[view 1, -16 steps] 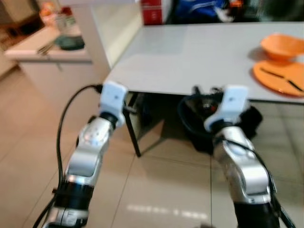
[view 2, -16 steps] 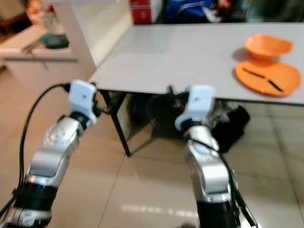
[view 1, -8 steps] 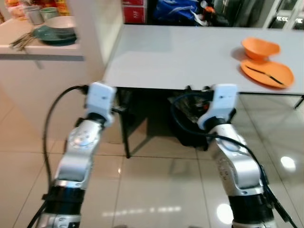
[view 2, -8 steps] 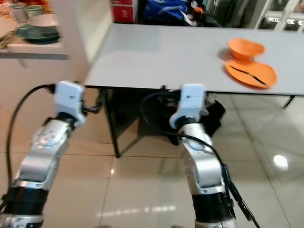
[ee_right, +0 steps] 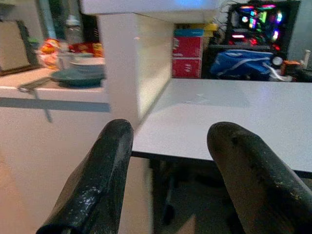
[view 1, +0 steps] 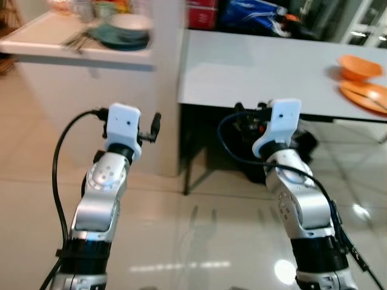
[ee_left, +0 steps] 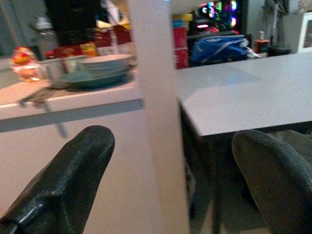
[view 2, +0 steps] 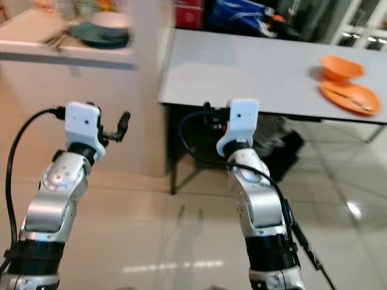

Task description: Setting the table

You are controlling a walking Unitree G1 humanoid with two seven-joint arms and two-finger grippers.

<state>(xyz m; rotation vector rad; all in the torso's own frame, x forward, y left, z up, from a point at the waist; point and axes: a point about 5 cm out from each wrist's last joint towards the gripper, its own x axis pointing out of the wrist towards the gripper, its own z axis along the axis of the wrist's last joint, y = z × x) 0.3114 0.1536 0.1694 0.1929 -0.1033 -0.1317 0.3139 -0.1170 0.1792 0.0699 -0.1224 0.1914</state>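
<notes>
You're on the fetch step: both arms up, nothing carried. Left gripper (ee_left: pixel 170 180) and right gripper (ee_right: pixel 170 175) both have fingers spread, empty. Next dishes (view 1: pixel 124 31) sit stacked on the counter (view 1: pixel 72 54) ahead-left, cutlery (view 1: pixel 75 41) just beside them. Table (view 1: pixel 260 66) already has an orange plate (view 1: pixel 366 93) and bowl (view 1: pixel 360 63) at its far right. Next, I'd judge: close on the counter, reach for the stack. No legible writing; red boxes (ee_right: pixel 187 58) too blurred.
</notes>
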